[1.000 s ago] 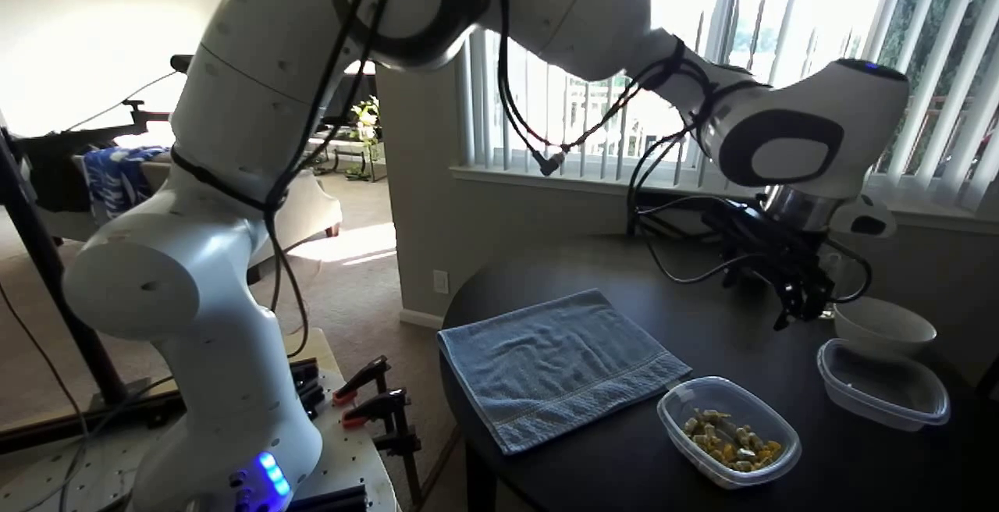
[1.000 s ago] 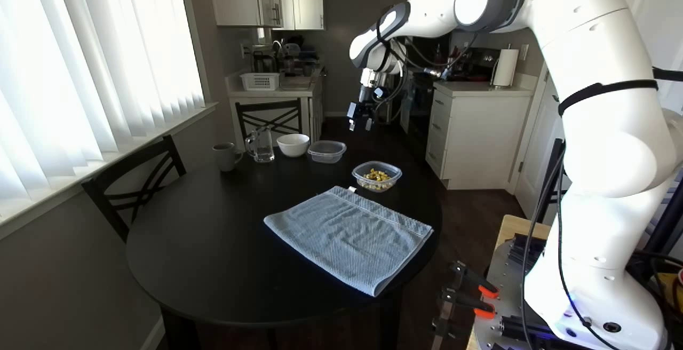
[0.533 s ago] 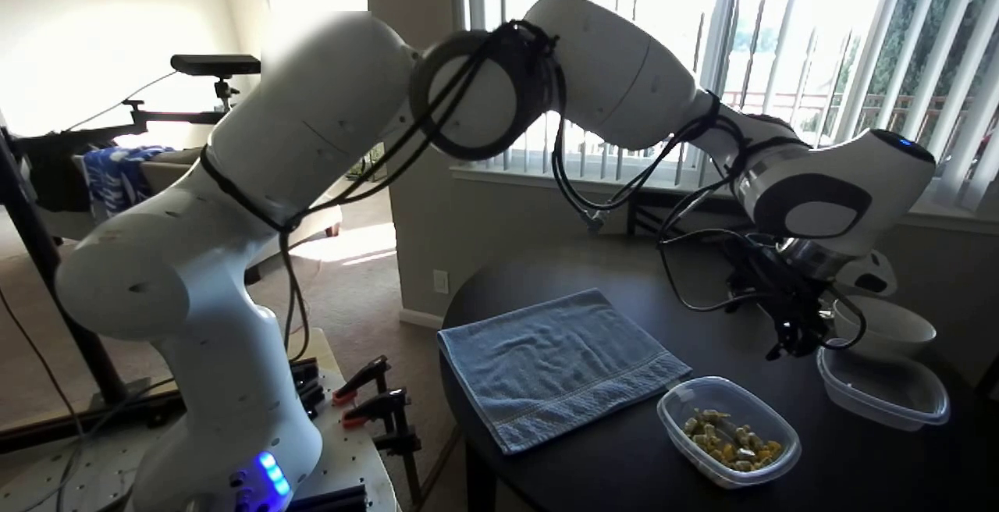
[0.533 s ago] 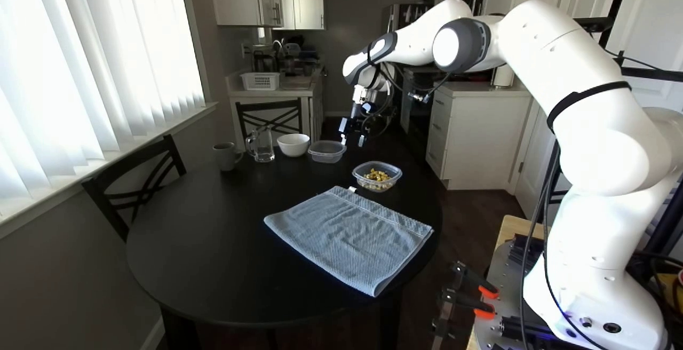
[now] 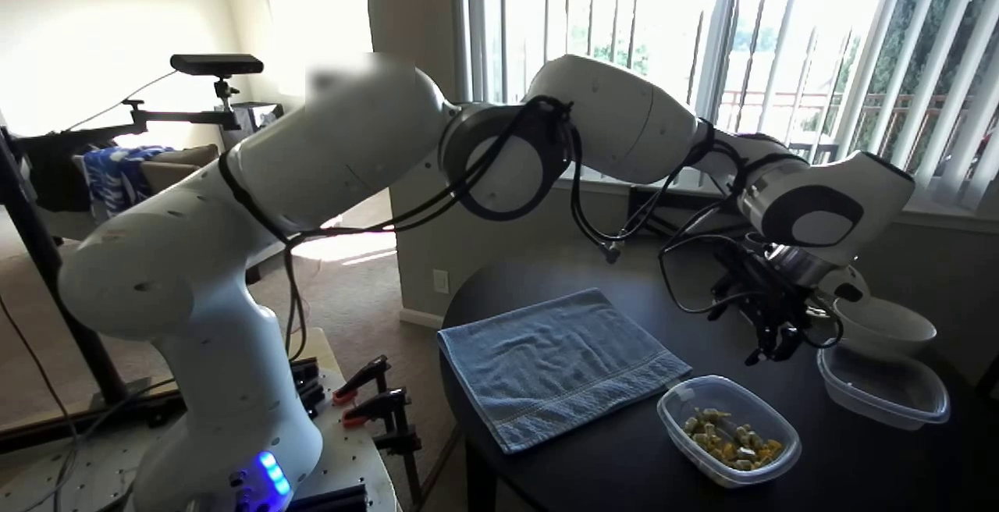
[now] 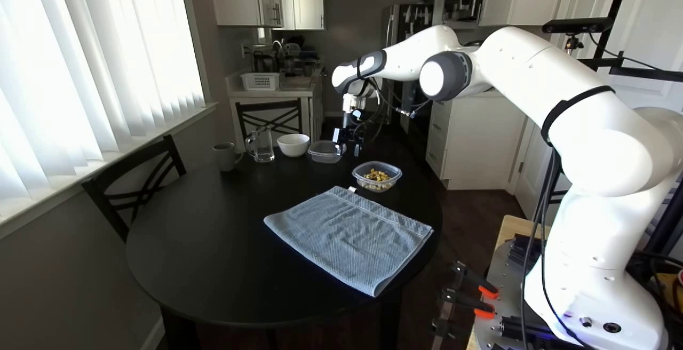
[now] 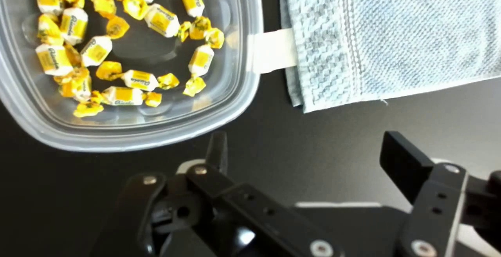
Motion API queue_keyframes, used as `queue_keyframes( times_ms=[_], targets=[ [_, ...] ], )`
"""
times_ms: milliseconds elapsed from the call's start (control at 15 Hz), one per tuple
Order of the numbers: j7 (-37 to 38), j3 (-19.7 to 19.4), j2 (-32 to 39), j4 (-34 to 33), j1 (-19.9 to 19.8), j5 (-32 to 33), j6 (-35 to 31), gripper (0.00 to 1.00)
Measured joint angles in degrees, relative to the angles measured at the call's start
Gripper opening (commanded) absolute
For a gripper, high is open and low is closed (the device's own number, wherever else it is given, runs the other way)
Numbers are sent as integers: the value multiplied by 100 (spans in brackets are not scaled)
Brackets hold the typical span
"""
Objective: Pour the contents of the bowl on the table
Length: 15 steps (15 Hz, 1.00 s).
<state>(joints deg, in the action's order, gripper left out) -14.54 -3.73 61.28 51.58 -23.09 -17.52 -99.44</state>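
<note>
The bowl, a translucent plastic container [image 7: 117,143], stands upright on the dark glossy table [image 6: 213,248]. Its contents are several yellow-and-white wrapped sweets [image 7: 96,51] lying loose in the bottom. In both exterior views the same bowl [image 5: 706,465] sits just off one corner of the towel. My gripper [image 7: 305,143] is open, with only bare tabletop showing between its spread fingers. One fingertip [image 7: 218,147] appears close to the bowl's rim in the wrist view; contact cannot be made out. In an exterior view the gripper [image 5: 771,354] hangs above the table, beyond the bowl.
A blue-grey towel [image 6: 352,238] lies flat beside the bowl, its white tag [image 7: 274,51] reaching toward the rim. Behind the gripper stand a second clear tub [image 5: 874,410] and a white bowl [image 5: 882,328]. A glass mug [image 6: 262,147] and a grey mug [image 6: 226,157] are farther along.
The arm has come down, bringing the gripper lower over the table and, lately, a little sideways. The fingers stayed open. The bowl, its sweets and the towel have not moved.
</note>
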Motion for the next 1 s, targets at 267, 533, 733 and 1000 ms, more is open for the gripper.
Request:
queue_keyframes(
  times_ms=[267, 533, 733, 1000],
  targets=[
    [238, -1, -4, -26, 390, 0, 142, 100],
    [517, -89, 24, 183, 762, 8, -235, 100],
    [699, -133, 45, 1042, 837, -14, -1050, 100],
    [968, -252, -64, 2207, 996, -24, -2352, 100]
  ],
)
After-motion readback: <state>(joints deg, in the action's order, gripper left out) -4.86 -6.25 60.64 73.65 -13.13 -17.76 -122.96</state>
